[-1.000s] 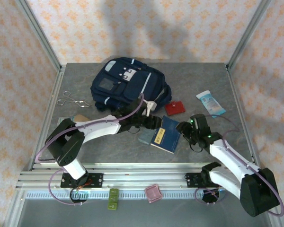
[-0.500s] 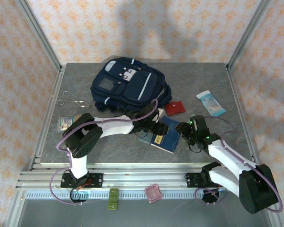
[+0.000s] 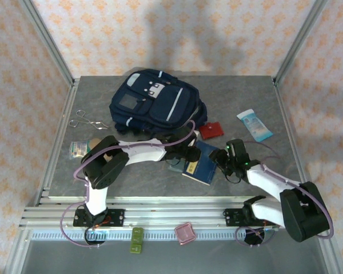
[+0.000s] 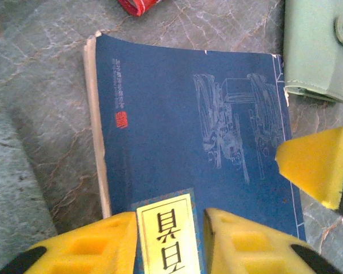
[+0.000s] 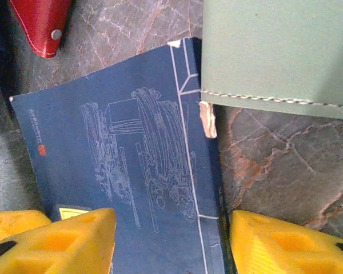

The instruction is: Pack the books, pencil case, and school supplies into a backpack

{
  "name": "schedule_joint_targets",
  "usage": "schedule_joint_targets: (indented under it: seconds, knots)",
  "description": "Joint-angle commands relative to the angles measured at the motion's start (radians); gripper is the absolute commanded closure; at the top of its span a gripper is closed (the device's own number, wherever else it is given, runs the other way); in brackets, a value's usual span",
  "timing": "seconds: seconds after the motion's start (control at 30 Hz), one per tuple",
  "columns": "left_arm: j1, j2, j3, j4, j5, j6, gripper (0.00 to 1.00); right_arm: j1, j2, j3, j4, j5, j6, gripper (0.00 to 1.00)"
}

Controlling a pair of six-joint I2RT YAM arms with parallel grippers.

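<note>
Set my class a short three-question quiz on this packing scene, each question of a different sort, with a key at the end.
1. True or false: the navy blue book lies on the table, outside the backpack.
2. Which thing lies nearest the table's left edge? A. metal scissors B. red piece C. white-and-blue tube
3. Fill in: in the left wrist view, the label between the fingers of the left gripper is coloured ____.
Key: 1 true; 2 A; 3 yellow.
</note>
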Motion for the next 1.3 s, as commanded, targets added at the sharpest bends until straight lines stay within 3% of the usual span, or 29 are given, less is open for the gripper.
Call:
schedule_joint_targets:
  seconds: [0.0,0.13,0.6,0.77,1.03,1.2,1.27]
  knots:
    - [-0.006,0.056,0.009,-0.093,-0.023,0.010,0.77,0.002,0.060,-0.029,0.122,-0.042,0.015,0.47]
    - [-0.007,0.076,0.013,-0.101,-0.010,0.013,0.87,0.002,0.064,-0.057,0.220,-0.087,0.031,0.51]
    - [-0.006,0.096,0.018,-0.095,0.015,0.016,0.93,0.002,-0.164,-0.171,0.488,-0.165,0.070,0.56]
    - [-0.006,0.091,0.012,-0.084,0.023,0.012,0.95,0.002,-0.114,-0.189,0.559,-0.212,0.075,0.56]
    - [-0.006,0.093,0.010,-0.068,0.031,0.008,0.96,0.038,0.117,-0.129,0.581,-0.319,0.032,0.58]
    - [-0.006,0.068,-0.001,-0.062,0.024,0.000,0.96,0.054,0.052,-0.109,0.515,-0.247,0.030,0.79]
    - [-0.005,0.040,-0.012,-0.049,0.018,-0.009,0.91,0.054,-0.012,-0.083,0.425,-0.199,0.002,0.88]
